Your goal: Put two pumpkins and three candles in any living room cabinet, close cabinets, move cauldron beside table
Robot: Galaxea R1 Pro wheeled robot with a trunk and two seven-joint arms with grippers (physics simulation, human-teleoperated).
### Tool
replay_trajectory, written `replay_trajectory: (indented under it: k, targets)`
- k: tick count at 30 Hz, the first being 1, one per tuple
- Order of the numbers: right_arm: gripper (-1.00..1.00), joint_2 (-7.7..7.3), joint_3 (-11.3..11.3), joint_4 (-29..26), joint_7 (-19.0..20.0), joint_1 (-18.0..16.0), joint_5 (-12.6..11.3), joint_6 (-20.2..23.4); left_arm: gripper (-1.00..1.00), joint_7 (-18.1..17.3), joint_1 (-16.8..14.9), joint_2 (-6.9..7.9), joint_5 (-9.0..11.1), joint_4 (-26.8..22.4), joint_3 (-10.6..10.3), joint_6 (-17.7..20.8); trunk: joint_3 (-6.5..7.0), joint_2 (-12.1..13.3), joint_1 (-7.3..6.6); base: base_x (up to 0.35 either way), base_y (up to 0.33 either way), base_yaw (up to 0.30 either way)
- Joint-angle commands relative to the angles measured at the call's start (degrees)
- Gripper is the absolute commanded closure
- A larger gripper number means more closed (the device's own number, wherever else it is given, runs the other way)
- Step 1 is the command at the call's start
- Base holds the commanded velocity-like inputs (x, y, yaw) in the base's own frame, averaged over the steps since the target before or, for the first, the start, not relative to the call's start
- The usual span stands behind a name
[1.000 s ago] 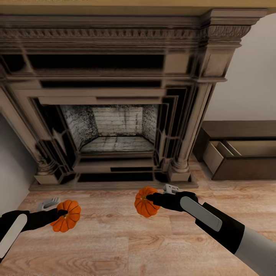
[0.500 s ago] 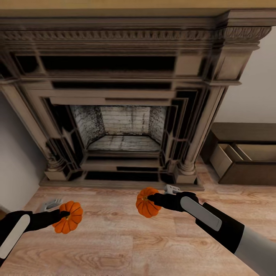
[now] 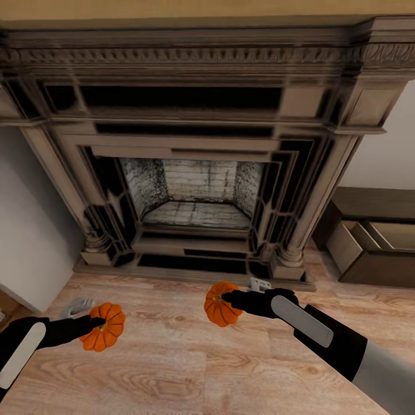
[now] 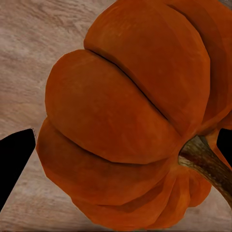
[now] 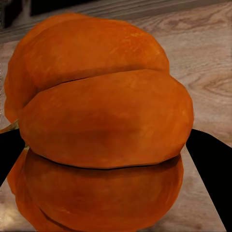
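While you carry a pumpkin in each arm, watch how thin both holds are. Your left end effector (image 3: pixel 95 325) is clamped on the left pumpkin (image 3: pixel 102 334), held low over the wood floor (image 3: pixel 173 369). In the left wrist view that pumpkin (image 4: pixel 130 121) sits between the dark fingertips (image 4: pixel 14 159), with its stem (image 4: pixel 208 164) running out toward one side. Your right end effector (image 3: pixel 230 298) is clamped on the right pumpkin (image 3: pixel 220 303), held out in front of the fireplace (image 3: pixel 196 173). In the right wrist view its ribbed side (image 5: pixel 101 125) bulges well past the fingers (image 5: pixel 210 164).

Both look like pinches on a round, ribbed body, so I judge a sharp turn of the base or a quick arm swing could roll either one out. A drop here means a chase across the floor.

The cabinet (image 3: pixel 369 202) stands to your right against the wall, past the fireplace column, and one drawer (image 3: pixel 374 239) is pulled open, showing its pale inside. The drawer front juts toward the floor space, so coming in wide with the right arm risks knocking the pumpkin on it. Approach squarely, and lower each pumpkin well inside the drawer before you let go.
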Motion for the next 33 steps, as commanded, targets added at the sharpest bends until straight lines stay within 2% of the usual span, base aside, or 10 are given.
replay_trajectory:
  k: [1, 8, 19, 29, 33]
  targets:
    - [1.00, -0.04, 0.09, -0.09, -0.34, -0.06, -0.38, -0.02, 1.00, -0.04, -0.03, -0.01, -0.18, 0.00, 0.06, 0.28, 0.04, 0.39, -0.24, -0.157, 0.000, 0.132]
    - [1.00, -0.02, 0.09, 0.45, -0.22, -0.06, -0.45, -0.03, 1.00, -0.06, -0.03, -0.01, -0.18, -0.02, 0.06, 0.28, 0.69, 3.20, -1.78, -0.233, 0.000, 0.129]
    - [1.00, 0.00, 0.09, 0.63, -0.17, -0.06, -0.50, -0.03, 1.00, -0.10, -0.04, -0.01, -0.18, -0.04, 0.06, 0.28, 2.50, 7.61, -4.19, -0.016, 0.000, 0.022]
    - [1.00, 0.05, 0.09, 2.04, 0.07, -0.06, -0.55, -0.03, 1.00, -0.19, -0.03, -0.01, 0.02, -0.30, 0.06, 0.37, 2.49, 7.61, -4.19, 0.000, 0.000, -0.065]
    - [1.00, 0.03, 0.09, 2.92, 2.57, -0.06, -0.49, -0.03, 1.00, -0.21, -0.03, 0.06, 0.27, -0.38, 0.13, 0.35, 2.49, 7.61, -4.19, 0.000, 0.000, -0.124]
